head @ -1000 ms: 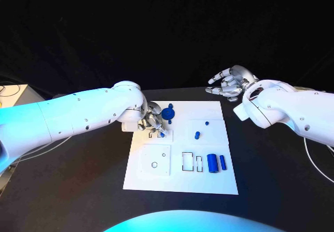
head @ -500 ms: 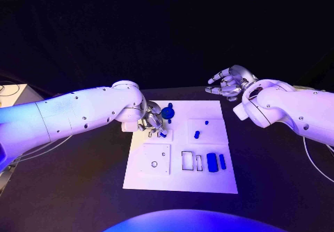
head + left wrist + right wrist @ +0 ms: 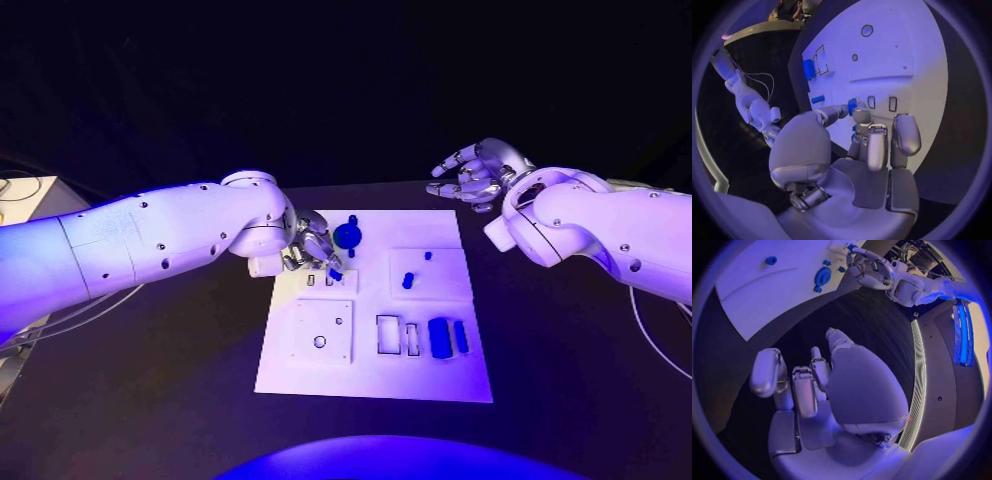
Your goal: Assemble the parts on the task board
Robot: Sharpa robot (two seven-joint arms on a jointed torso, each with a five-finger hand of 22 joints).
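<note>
Small blue part pinched in left robot hand over task board's far-left slots, w/ other parts on board. Step: seating it; next needs alignment, then press. Right robot hand idle above the desk, fingers curled, holding nothing.

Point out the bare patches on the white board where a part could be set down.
Free: the near strip of the white task board, below the raised square tile and the rectangular slots. Crowded: the far left corner, where the left hand pinches a small blue part beside the round blue piece.
</note>
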